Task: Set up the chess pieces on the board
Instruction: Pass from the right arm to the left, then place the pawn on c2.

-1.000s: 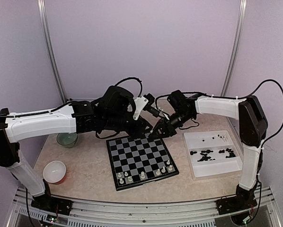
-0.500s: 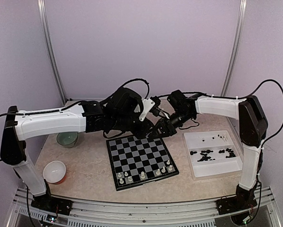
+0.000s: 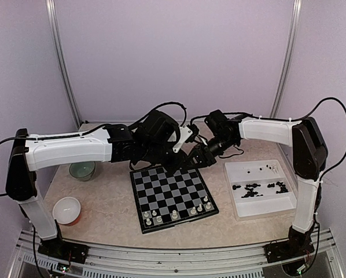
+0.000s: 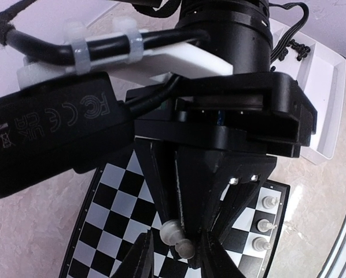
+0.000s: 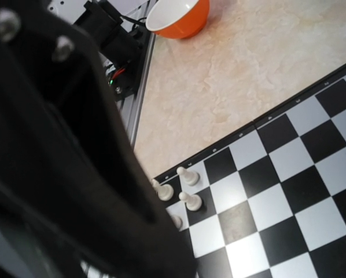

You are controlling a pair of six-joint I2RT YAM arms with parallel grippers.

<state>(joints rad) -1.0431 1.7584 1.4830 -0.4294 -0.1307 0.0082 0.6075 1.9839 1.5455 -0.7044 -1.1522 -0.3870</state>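
The board (image 3: 161, 197) lies in the middle of the table, with several cream-white chess pieces (image 3: 174, 214) on its near rows. My two grippers meet above the board's far edge. My right gripper (image 3: 194, 159) points at the left one and is shut on a small white piece (image 4: 176, 237). My left gripper (image 4: 176, 256) is open, with its fingers (image 4: 141, 258) on either side of that piece and a gap on each side. In the right wrist view my own finger (image 5: 74, 174) hides the jaws. That view shows the board (image 5: 289, 174) and white pieces (image 5: 187, 175).
A white tray (image 3: 260, 207) with several black pieces (image 3: 251, 190) stands right of the board. An orange bowl (image 3: 66, 209) sits at the near left and a green bowl (image 3: 81, 170) behind it. Cables hang close between both wrists.
My left arm has moved slightly right, lowering its gripper a little close to the right gripper's tip. The right arm has barely moved.
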